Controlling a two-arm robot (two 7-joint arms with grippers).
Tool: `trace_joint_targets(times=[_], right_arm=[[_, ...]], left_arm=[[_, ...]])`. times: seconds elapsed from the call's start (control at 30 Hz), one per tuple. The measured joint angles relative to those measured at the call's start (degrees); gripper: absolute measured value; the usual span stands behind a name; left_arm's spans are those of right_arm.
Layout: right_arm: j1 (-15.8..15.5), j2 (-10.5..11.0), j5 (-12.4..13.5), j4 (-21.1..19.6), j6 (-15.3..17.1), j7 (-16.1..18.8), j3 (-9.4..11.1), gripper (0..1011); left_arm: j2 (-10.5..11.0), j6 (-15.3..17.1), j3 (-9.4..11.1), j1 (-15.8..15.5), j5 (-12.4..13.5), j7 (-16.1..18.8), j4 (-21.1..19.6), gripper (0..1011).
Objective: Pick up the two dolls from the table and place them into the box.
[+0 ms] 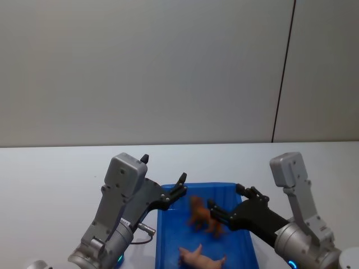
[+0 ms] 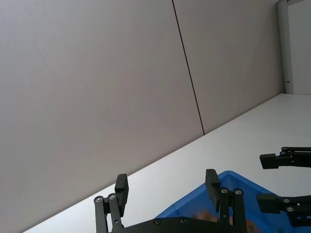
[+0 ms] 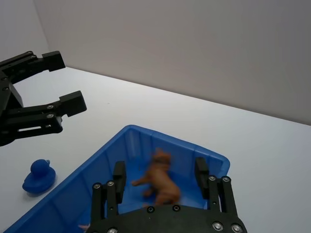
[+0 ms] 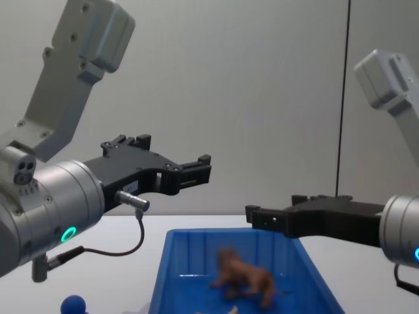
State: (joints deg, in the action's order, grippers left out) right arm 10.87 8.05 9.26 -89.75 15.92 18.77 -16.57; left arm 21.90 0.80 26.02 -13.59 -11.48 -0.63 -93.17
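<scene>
Your right gripper (image 3: 160,171) hangs over the far part of the box (image 4: 196,255) with its fingers spread wide and nothing between them. The reddish-brown doll (image 3: 160,183) is inside the box just below those fingers, though I cannot tell whether it sits flat on the floor. The pink doll (image 1: 199,258) lies inside too, nearer the robot. Your left gripper (image 2: 166,185) is also spread and empty, raised above the box's left rim and pointing across at the right one. By my reading both dolls are in, so what remains is backing out. The likeliest trouble is a low finger hooking the brown doll or the rim and dragging the box. The two grippers face each other closely, so a careless swing could knock them together. A small blue duck (image 3: 39,177) stands on the table (image 1: 56,168) just beside the box on the left; leave it alone.
</scene>
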Motion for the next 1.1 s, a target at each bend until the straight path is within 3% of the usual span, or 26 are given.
trace_joint_targets(times=[0.13, 0.27, 0.77, 1.1], right_arm=[[-0.48, 0.23, 0.0, -0.54, -0.42, -1.67, 0.15, 949], [-1.21, 0.6, 0.18, -1.49, -0.71, -3.01, 0.35, 1001], [-7.21, 3.73, 2.54, -7.89, -2.72, -12.26, 2.34, 1001], [-9.71, 5.08, 3.74, -10.23, -3.68, -15.51, 3.23, 1001]], left_arm=[[0.0, 0.0, 0.0, 0.0, 0.0, 0.0, 0.0, 1001], [0.0, 0.0, 0.0, 0.0, 0.0, 0.0, 0.0, 1001], [0.0, 0.0, 0.0, 0.0, 0.0, 0.0, 0.0, 1001], [0.0, 0.01, -0.02, 0.03, 0.0, 0.0, -0.01, 1001]])
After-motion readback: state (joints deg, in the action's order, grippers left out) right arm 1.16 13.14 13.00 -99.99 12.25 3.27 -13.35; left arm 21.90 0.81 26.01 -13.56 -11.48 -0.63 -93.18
